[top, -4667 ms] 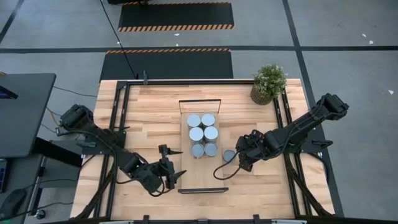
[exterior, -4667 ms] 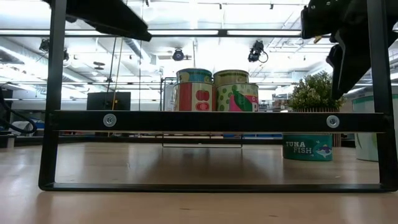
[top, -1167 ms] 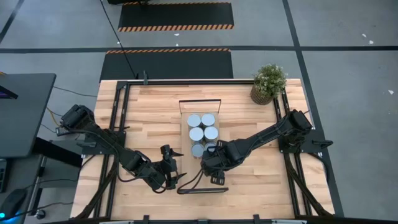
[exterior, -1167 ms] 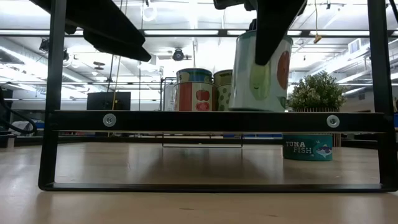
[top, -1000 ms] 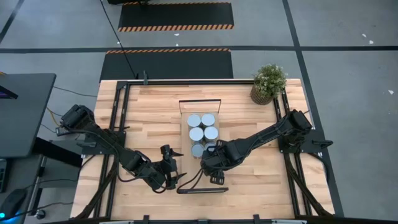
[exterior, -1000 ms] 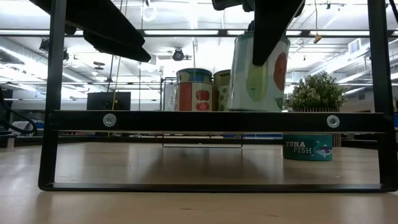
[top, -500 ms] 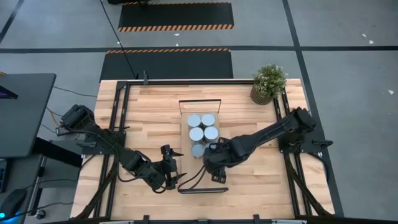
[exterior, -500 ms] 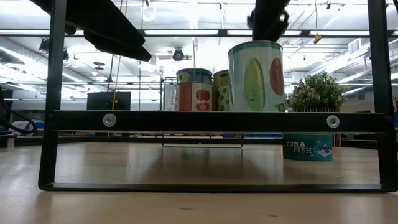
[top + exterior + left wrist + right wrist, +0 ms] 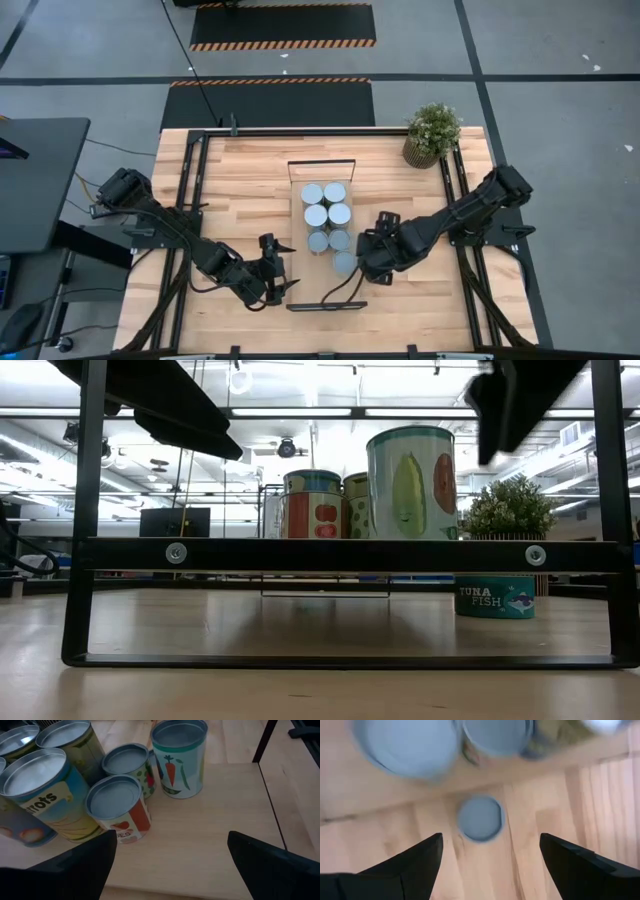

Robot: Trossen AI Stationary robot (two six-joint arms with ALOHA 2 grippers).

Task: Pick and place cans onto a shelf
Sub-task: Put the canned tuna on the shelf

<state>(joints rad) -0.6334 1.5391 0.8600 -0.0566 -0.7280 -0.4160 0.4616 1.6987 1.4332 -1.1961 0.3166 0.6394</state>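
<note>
The right claw (image 9: pixel 368 262) has let go of the newest can (image 9: pixel 345 263) and drawn back, fingers spread. That can stands at the shelf's (image 9: pixel 304 258) near end; 6 more sit behind. Left claw (image 9: pixel 282 283) waits open nearby. A tuna can (image 9: pixel 495 598) remains on the surface.

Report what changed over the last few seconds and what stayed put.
The right claw carried a tall corn-and-tomato printed can in from the right, set it on the long light-wood shelf near its front end, let go, and is pulling back right, open. The six silver-lidded cans behind and the tuna tin stayed put; the left claw dipped slightly.
</note>
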